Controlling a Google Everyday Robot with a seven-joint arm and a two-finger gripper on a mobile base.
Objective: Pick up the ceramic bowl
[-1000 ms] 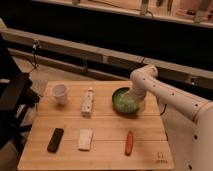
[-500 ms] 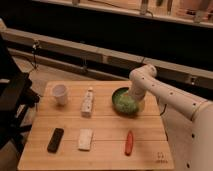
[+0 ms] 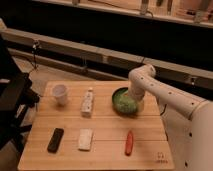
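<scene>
The ceramic bowl (image 3: 121,103) sits flat on the wooden worktop (image 3: 107,131), right of centre in the frame. The white arm (image 3: 167,96) reaches in from the right edge and bends down, so that the hand (image 3: 134,101) hangs over the bowl's right side, at or just inside the rim. The hand is spread wide and grasps nothing. To do this step well, I judge it should settle one finger inside the wall and one outside, low enough to catch more than the lip, then clench firmly before lifting. The glossy glaze looks slippery, and a shallow pinch on one side could let the bowl tilt or slide. A straight upward lift would keep it off the white bottle (image 3: 88,102) to its left. The worktop is pale slatted wood and also carries a white cup (image 3: 60,93) at upper left. Along the lower row lie a black slab (image 3: 55,140), a white block (image 3: 85,139) and a red stick (image 3: 129,142). Behind runs a long grey ledge (image 3: 75,49) before a dark wall, and the room is dim.
</scene>
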